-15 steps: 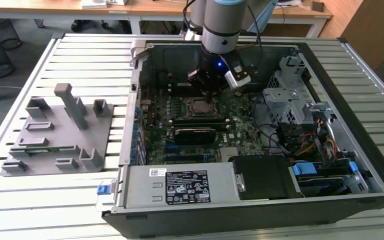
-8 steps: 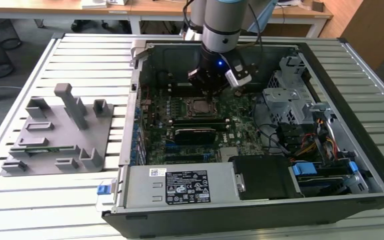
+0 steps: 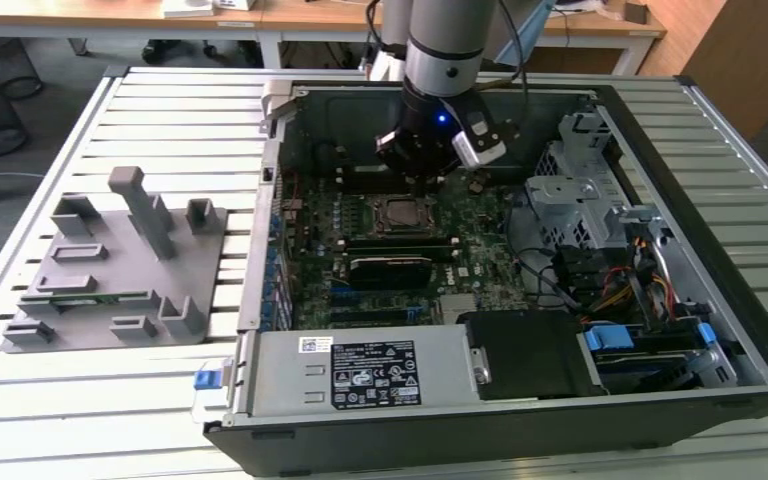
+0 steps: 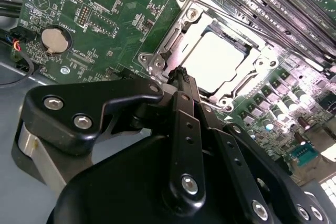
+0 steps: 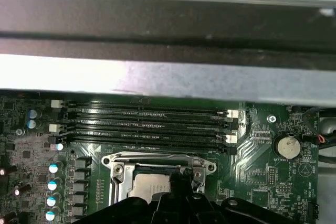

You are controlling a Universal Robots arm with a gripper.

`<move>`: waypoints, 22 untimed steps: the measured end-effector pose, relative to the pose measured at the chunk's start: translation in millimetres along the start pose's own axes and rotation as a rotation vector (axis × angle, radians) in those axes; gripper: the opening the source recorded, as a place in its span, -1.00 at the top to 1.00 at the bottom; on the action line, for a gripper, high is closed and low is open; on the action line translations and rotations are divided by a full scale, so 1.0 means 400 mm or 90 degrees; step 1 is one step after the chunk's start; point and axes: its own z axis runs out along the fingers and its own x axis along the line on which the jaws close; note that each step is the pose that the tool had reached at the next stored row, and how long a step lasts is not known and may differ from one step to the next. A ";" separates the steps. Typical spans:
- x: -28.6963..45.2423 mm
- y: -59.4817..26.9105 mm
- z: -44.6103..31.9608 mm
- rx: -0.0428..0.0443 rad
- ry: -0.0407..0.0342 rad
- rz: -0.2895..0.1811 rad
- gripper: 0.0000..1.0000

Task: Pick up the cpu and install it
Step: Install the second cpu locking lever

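1. Nearest the exterior camera, the open computer case lies on a white slatted table; desks stand in the room beyond.
2. At the exterior view's left sits a grey fixture tray.
3. Flat in the motherboard socket lies the cpu, silvery face up; being square, it shows no long axis.
4. Above the socket's edge, the gripper has its fingertips together, holding nothing.

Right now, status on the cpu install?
Gripper over the socket frame, jaws together, holding nothing. Cpu seated in the socket. Nothing in the way.
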 end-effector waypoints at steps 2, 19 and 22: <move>0.000 -0.002 0.000 0.0001 0.0001 0.000 0.77; 0.002 -0.038 -0.002 0.0002 0.0001 0.000 0.77; 0.002 -0.038 -0.011 0.0001 0.0000 0.000 0.77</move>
